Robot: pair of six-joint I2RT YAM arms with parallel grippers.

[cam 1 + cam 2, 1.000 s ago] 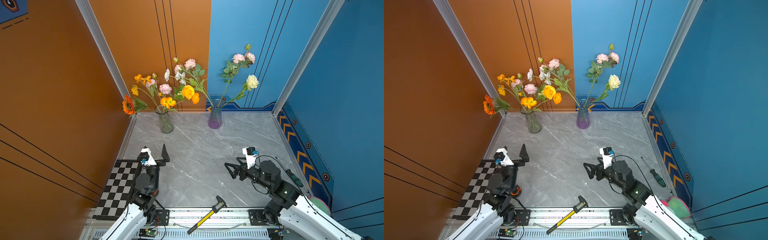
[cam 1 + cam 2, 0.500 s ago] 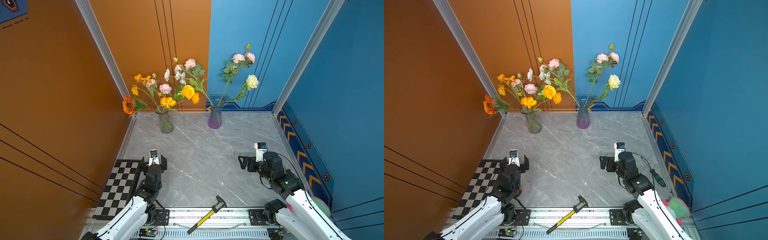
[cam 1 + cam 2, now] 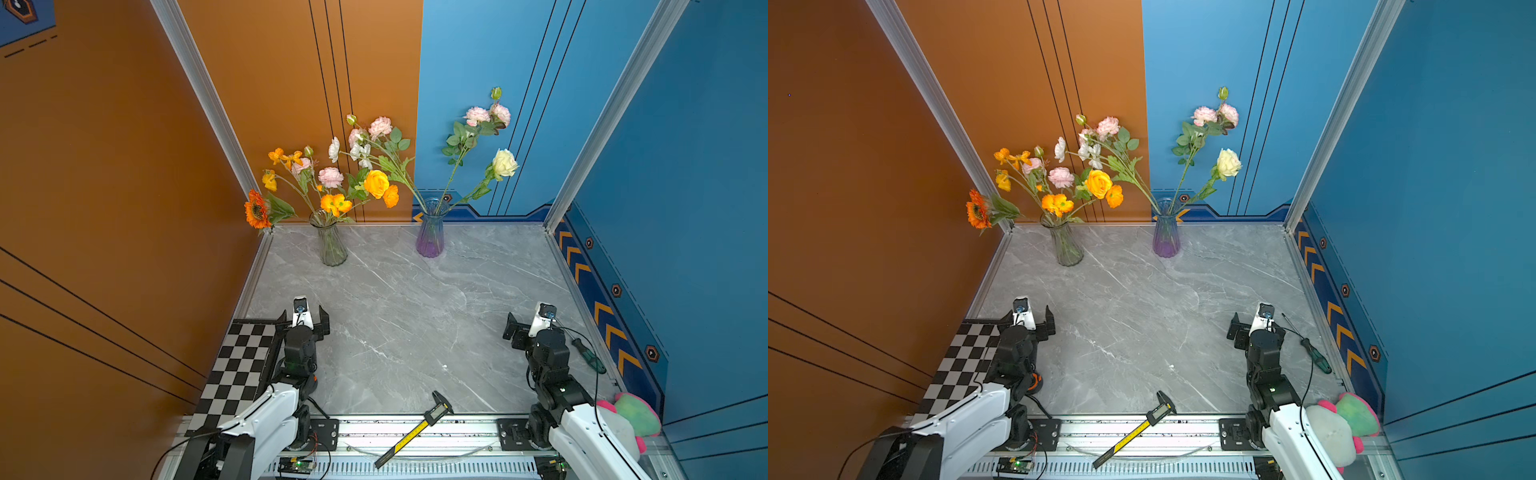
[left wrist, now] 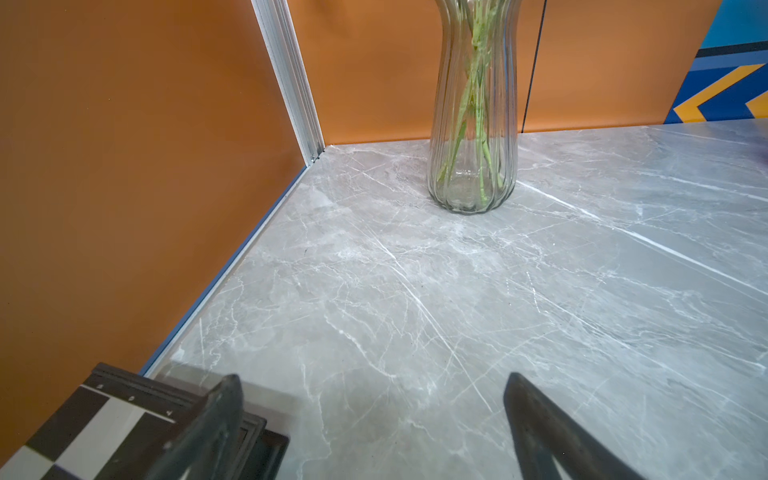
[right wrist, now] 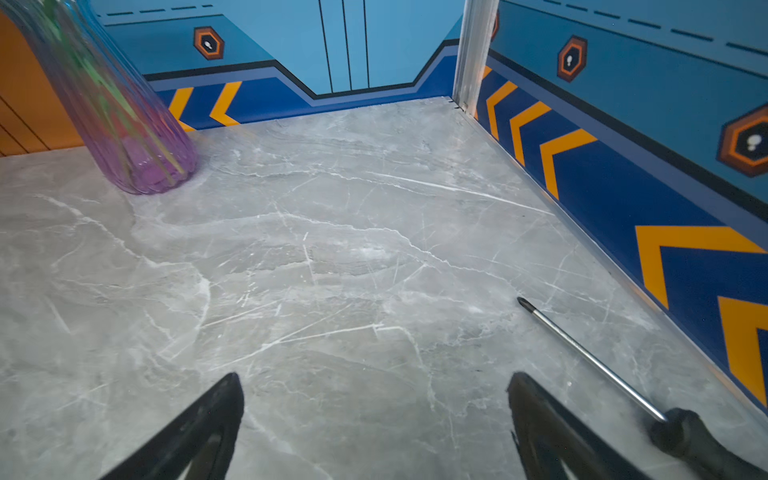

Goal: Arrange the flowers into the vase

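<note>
A clear ribbed vase stands at the back left, holding orange, yellow and pink flowers. To its right a purple vase holds pink and cream flowers; one stem with pink and white blooms leans from it towards the clear vase. Both vases show in both top views, as do both grippers. My left gripper is open and empty at the front left, low over the marble, well short of the clear vase. At the front right my right gripper is also open and empty.
A checkerboard lies by the left gripper, one finger over its corner. A green-handled screwdriver lies beside the right gripper along the blue wall. A caliper sits on the front rail, a plush toy at the front right corner.
My right gripper has swung right toward the blue wall and now faces the back. The left gripper has levelled out and settled by the checkerboard. Both have stayed open.
</note>
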